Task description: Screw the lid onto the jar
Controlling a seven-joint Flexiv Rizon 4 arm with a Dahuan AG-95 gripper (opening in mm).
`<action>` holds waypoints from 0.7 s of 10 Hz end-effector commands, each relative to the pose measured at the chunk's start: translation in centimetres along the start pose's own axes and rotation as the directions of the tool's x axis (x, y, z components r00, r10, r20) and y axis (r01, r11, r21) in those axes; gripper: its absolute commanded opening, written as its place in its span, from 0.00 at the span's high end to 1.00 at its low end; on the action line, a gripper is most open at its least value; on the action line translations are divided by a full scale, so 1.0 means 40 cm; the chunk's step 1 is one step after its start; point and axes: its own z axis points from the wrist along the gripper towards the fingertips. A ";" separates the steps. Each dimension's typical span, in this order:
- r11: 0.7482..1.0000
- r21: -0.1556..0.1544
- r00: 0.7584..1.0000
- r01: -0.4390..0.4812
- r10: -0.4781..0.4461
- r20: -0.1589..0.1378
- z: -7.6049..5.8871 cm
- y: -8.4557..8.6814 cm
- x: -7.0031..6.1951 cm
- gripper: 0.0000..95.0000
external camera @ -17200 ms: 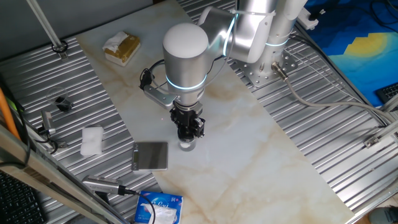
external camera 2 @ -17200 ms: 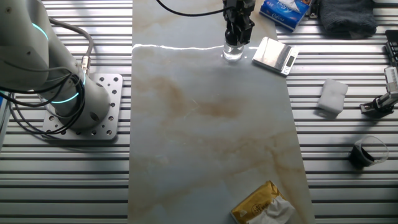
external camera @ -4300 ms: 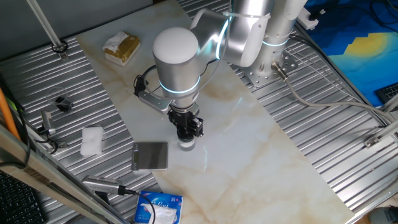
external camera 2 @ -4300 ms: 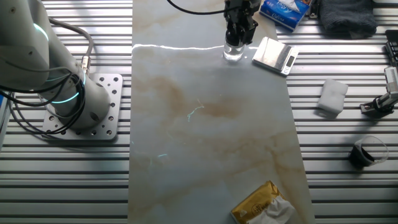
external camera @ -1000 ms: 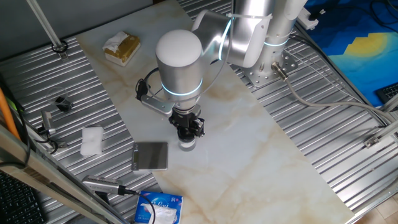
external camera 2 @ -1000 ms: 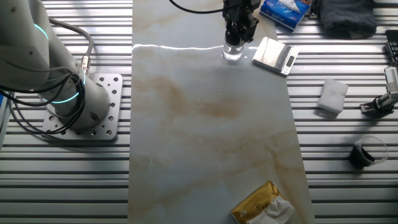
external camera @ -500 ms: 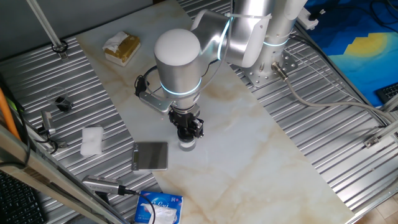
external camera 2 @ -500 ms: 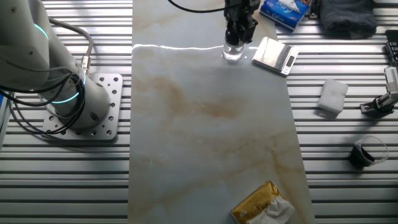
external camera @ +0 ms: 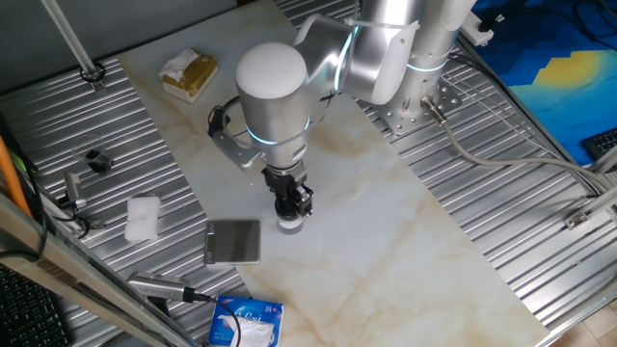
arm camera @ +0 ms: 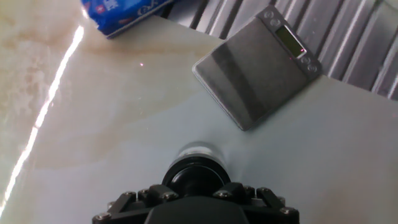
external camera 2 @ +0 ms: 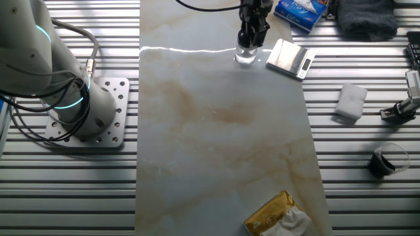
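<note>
One gripper (external camera: 292, 204) closed on the lid (arm camera: 195, 176) atop the jar (external camera 2: 245, 56); a tilted lid risks cross-threading

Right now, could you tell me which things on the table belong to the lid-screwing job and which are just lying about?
In use:
- jar
- lid, sitting on the jar
- gripper, jaws closed on the lid

Lying about:
- grey scale
- blue packet
- white cloth
- yellow packet

jar (external camera: 289, 226): clear, upright; lid (arm camera: 196, 176): black, seated on top
</note>
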 end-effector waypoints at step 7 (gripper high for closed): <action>0.989 -0.014 0.989 -0.148 0.148 0.003 0.001 -0.001 0.000 1.00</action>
